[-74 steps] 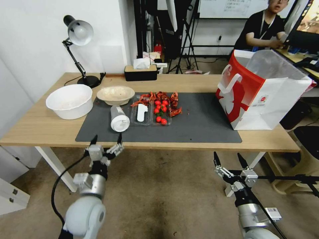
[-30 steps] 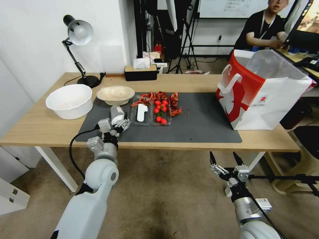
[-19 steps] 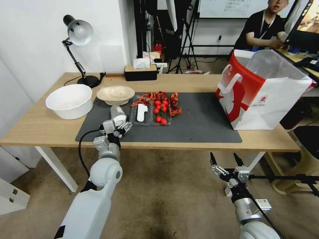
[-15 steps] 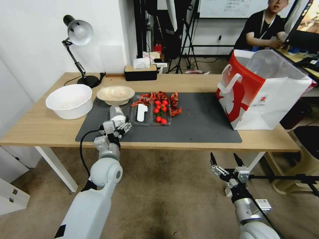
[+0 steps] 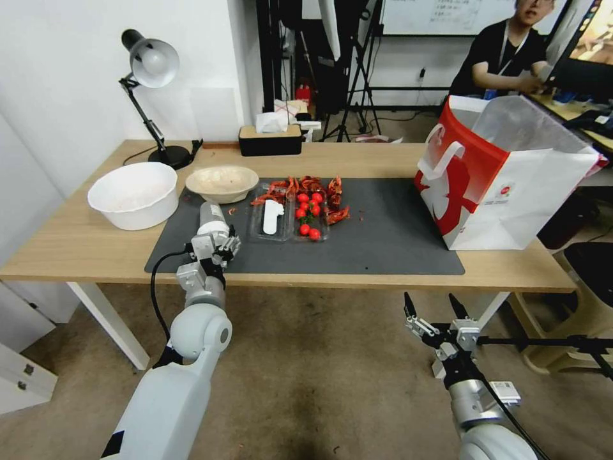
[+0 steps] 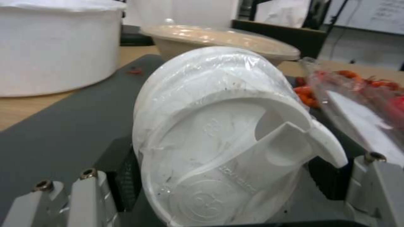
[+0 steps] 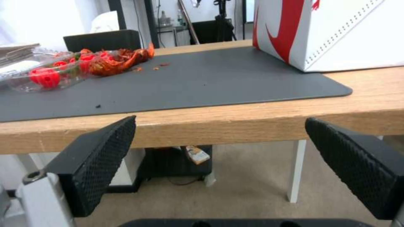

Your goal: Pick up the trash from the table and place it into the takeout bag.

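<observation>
While your right pincer [image 5: 434, 314] waits spread below the tabletop [image 5: 76, 246] edge, your outstretched left pincer [image 5: 214, 243] clasps the white-lidded cup [image 5: 212, 218].

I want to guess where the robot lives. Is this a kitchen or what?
Probably not a kitchen: it looks like a lab or office. Black camera tripods and a whiteboard stand behind the long light-wood table, and a grey desk lamp stands on it.

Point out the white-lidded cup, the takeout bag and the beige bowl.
white-lidded cup [image 6: 219, 138], left wrist view, on its lid.
takeout bag [image 5: 463, 169], head view, on the red front panel.
beige bowl [image 5: 221, 183], head view, on its rim.
</observation>
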Motion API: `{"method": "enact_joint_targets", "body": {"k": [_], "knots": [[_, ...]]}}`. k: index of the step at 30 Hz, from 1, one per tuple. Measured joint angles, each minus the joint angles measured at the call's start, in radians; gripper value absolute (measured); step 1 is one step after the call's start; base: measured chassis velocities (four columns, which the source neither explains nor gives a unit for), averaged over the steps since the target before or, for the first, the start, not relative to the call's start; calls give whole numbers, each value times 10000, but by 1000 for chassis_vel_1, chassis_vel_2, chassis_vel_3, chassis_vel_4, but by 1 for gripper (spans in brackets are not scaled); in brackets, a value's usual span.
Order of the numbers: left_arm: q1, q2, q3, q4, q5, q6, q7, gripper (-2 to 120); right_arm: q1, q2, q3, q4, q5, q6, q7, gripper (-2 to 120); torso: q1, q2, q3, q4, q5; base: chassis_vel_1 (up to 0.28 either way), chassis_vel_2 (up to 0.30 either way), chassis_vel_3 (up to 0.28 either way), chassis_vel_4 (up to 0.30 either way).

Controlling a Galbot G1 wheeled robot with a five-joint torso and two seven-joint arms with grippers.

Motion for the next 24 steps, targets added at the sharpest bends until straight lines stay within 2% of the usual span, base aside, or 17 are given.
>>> {"method": "enact_joint_targets", "body": {"k": [2,3,4,5,8,9,12,13,15,16,17,19,20,22,23,24], "knots": [[16,26,-1,-17,-5,-238,239,74,-2,3,0,-1,0,0,1,100,0,-1,1,1,-4,0,0,0,0],[19,76,-11,-51,-15,-600,644,74,-2,6,0,0,0,0,0,100,0,0,1,-1,-3,0,0,0,0],[16,177,-15,-81,-64,-1163,1326,74,-1,13,-10,4,0,0,0,100,0,0,1,-2,4,0,0,0,0],[16,177,-15,-81,-64,-1163,1326,74,-1,13,-10,4,0,0,0,100,0,0,1,-2,4,0,0,0,0],[-106,445,-41,-79,-229,-2140,2577,74,12,51,-40,88,-12,-13,-1,100,0,0,1,-2,2,0,0,0,0],[-106,445,-41,-79,-229,-2140,2577,74,12,51,-40,88,-12,-13,-1,100,0,0,1,-2,2,0,0,0,0],[-315,817,-100,-79,-451,-2521,3460,74,-19,88,-60,160,-41,-22,-2,100,0,0,0,-2,2,0,0,0,0],[-315,817,-100,-79,-451,-2521,3460,74,-19,88,-60,160,-41,-22,-2,100,0,0,0,-2,2,0,0,0,0],[-439,999,-105,-80,-587,-2672,3916,74,-43,98,-61,199,-54,-22,-3,100,-1,0,1,-2,2,0,0,0,0],[-592,1138,-69,-52,-769,-2784,4379,74,-59,99,-60,235,-59,-22,-4,100,0,0,1,-1,2,0,0,0,0],[-592,1138,-69,-52,-769,-2784,4379,74,-59,99,-60,235,-59,-22,-4,100,0,0,1,-1,2,0,0,0,0],[-769,1234,26,0,-966,-2859,4824,74,-70,101,-58,263,-59,-22,-8,100,0,-1,1,-2,1,0,0,0,0],[-982,1302,159,60,-1140,-2908,5260,74,-79,104,-54,286,-59,-19,-13,100,0,0,0,-2,2,0,0,0,0],[-982,1302,159,60,-1140,-2908,5260,74,-79,104,-54,286,-59,-19,-13,100,0,0,0,-2,2,0,0,0,0],[-1575,1399,526,262,-1437,-2966,5957,74,-111,137,-48,324,-59,-12,-21,100,0,-1,0,-3,2,0,0,0,0],[-1950,1439,756,422,-1581,-2979,6206,74,-135,162,-47,341,-64,-9,-26,100,0,-2,0,-4,2,0,0,0,0]]}}
